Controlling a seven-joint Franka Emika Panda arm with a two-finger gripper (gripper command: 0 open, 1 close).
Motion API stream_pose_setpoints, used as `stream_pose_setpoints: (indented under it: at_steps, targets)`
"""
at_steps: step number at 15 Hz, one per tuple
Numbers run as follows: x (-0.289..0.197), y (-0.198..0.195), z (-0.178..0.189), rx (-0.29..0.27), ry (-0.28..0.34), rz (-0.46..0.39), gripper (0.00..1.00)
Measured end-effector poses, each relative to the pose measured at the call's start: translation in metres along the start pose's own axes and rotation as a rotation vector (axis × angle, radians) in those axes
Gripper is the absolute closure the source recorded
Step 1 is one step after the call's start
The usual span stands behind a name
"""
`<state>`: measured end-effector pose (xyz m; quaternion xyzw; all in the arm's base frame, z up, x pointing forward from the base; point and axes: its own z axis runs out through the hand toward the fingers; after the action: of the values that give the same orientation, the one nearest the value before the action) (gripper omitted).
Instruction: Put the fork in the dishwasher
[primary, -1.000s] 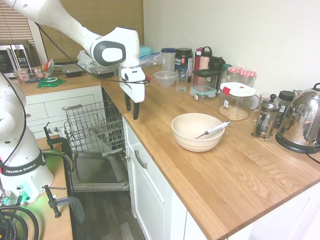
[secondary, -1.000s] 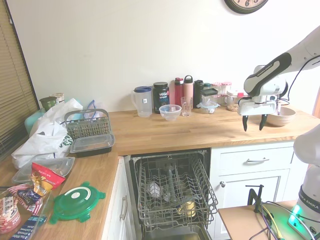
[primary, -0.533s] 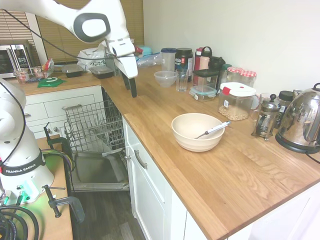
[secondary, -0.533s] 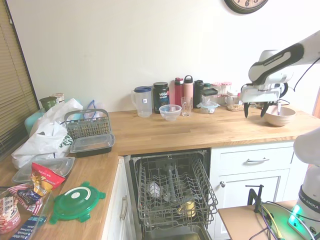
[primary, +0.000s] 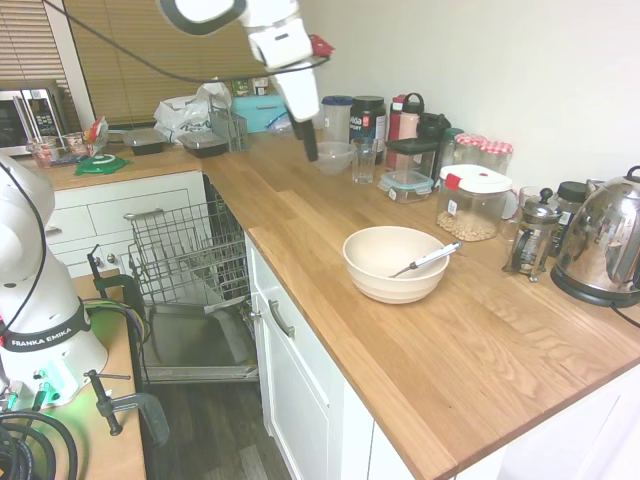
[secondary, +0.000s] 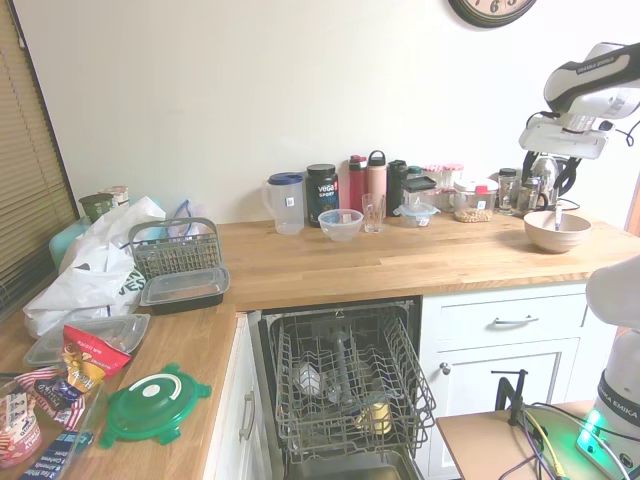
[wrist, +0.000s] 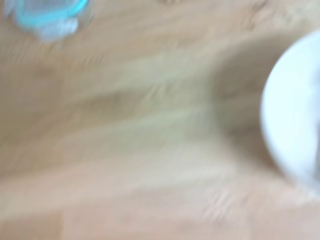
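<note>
The fork leans in the cream bowl on the wooden counter, pale handle on the rim; the second exterior view shows the fork as a thin upright sliver in that bowl. My gripper hangs high above the counter, well to the left of the bowl and nearer the front edge. In the second exterior view the gripper is open and empty above the bowl. The dishwasher stands open below the counter, its wire rack pulled out. The wrist view is blurred, with the bowl's pale rim showing.
Along the back wall stand a clear bowl, a glass, bottles and jars. A French press and a kettle stand right of the bowl. A cutlery basket and bags sit left of the dishwasher.
The gripper has risen and swung from the counter's front edge by the dishwasher along the counter toward the bowl. The fork and bowl have not moved.
</note>
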<state>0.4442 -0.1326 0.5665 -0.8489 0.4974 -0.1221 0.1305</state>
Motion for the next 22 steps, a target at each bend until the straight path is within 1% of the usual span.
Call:
stream_pose_setpoints:
  at_steps: [1,5,7,10,13,14,16,17,20,22]
  targets:
    - [0.026,-0.003,0.008,-0.006,-0.015,0.024,0.0]
    - [0.117,-0.009,0.055,-0.069,-0.064,0.118,0.0]
    - [0.152,0.0,0.076,-0.105,-0.066,0.166,0.0]
    - [0.181,0.017,0.109,-0.142,-0.094,0.224,0.0]
    - [0.187,0.016,0.155,-0.194,-0.12,0.225,0.0]
    - [0.188,0.014,0.17,-0.212,-0.125,0.232,1.0]
    - [0.191,0.014,0.188,-0.233,-0.128,0.248,1.0]
    - [0.194,0.014,0.192,-0.234,-0.125,0.249,1.0]
    - [0.199,0.009,0.192,-0.217,-0.087,0.259,1.0]
    - [0.2,0.003,0.193,-0.21,-0.04,0.268,1.0]
